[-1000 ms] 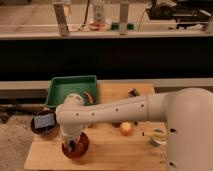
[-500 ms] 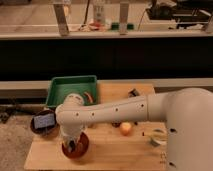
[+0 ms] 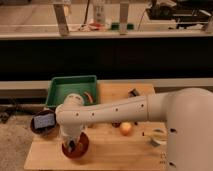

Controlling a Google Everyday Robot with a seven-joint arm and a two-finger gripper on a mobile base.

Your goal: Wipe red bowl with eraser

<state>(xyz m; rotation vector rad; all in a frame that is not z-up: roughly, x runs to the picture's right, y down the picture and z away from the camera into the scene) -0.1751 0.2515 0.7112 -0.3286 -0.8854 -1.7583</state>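
The red bowl [image 3: 76,146] sits near the front left of the wooden table [image 3: 107,155]. My white arm reaches in from the right and bends down over it. The gripper [image 3: 72,144] points straight down into the bowl, with something small and dark at its tip against the bowl's inside. I cannot make out whether that is the eraser. The arm's wrist hides the back part of the bowl.
A dark brown bowl [image 3: 42,123] holding a bluish flat object stands left of the red bowl. A green tray [image 3: 73,89] lies at the back left. An orange fruit [image 3: 126,128] lies mid-table, a small dark object [image 3: 133,93] at the back, a pale round item [image 3: 158,136] at the right.
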